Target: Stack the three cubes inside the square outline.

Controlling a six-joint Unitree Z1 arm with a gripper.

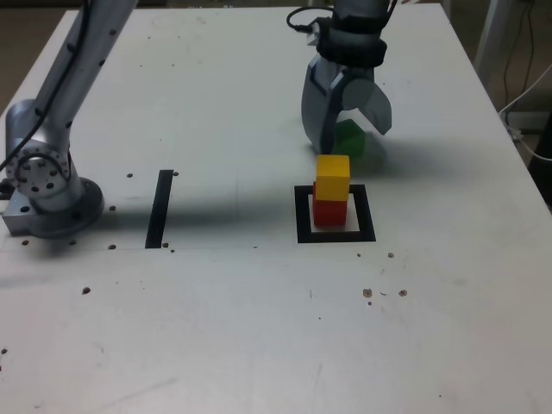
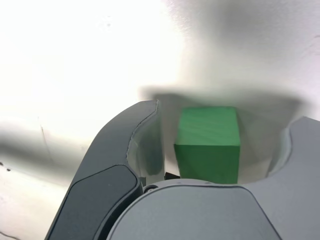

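The gripper point(image 1: 347, 129) sat open around the green cube point(image 2: 208, 142), not clamped yet. An off-centre squeeze could've skidded it into the nearby yellow-on-red stack point(image 1: 331, 191).

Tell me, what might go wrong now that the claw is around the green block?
The fingers stand apart around the green cube, with a visible gap on each side, so it may get pushed aside or grabbed crooked. Also, the yellow cube on the red cube stands close by inside the square outline; a careless swing could topple them.

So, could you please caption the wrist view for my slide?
Open gripper straddling the small green cube on the white table.
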